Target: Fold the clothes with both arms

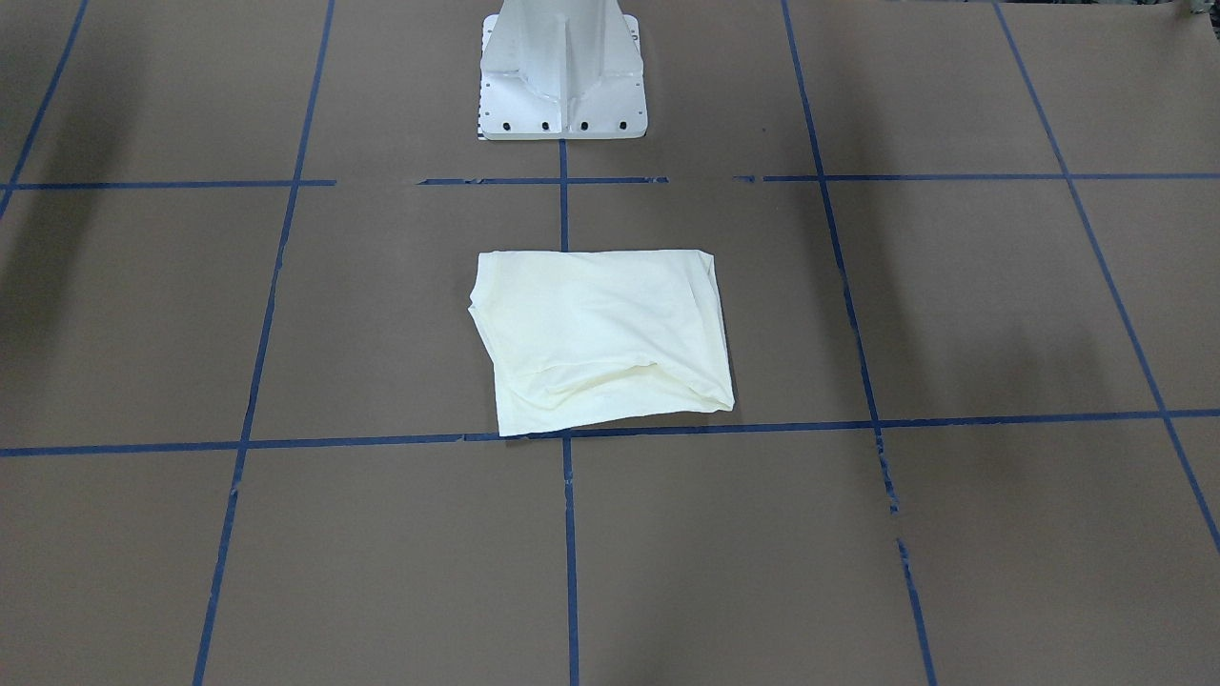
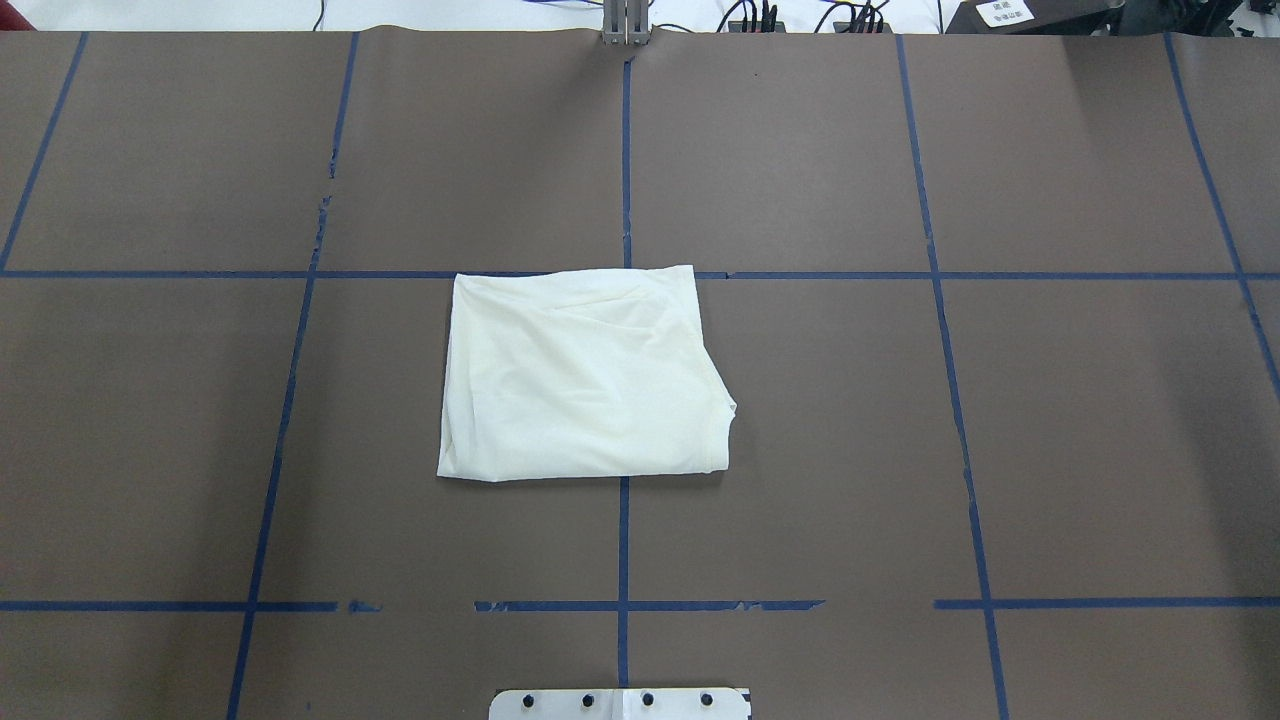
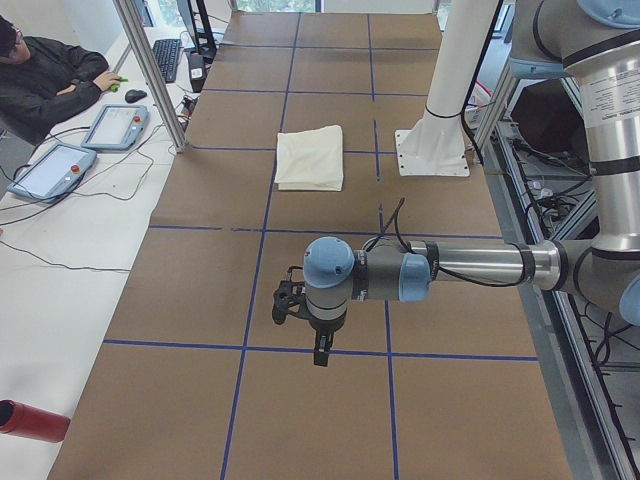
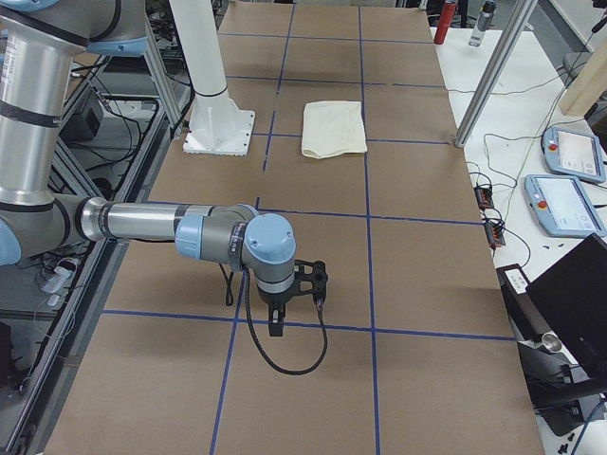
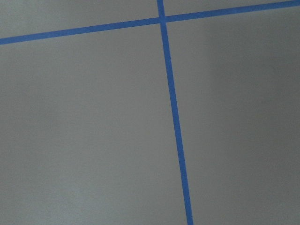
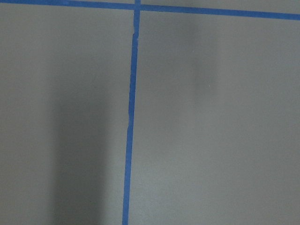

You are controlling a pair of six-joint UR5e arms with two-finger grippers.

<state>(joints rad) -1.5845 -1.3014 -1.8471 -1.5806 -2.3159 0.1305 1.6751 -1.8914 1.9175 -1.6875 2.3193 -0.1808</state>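
Observation:
The cream-white T-shirt (image 1: 600,338) lies folded into a compact rectangle in the middle of the brown table, plain side up, its print hidden. It also shows in the overhead view (image 2: 585,375) and both side views (image 3: 311,157) (image 4: 334,129). No gripper touches it. My left gripper (image 3: 287,304) hangs over bare table far toward the left end. My right gripper (image 4: 314,281) hangs over bare table far toward the right end. Both show only in the side views, so I cannot tell whether they are open or shut. Both wrist views show only brown paper and blue tape.
The white pedestal base (image 1: 562,71) stands behind the shirt. Blue tape lines (image 2: 625,540) grid the table. An aluminium post (image 3: 150,70), teach pendants (image 3: 115,125) and a seated operator (image 3: 45,85) are at the far side. A red bottle (image 3: 30,420) lies off the left end.

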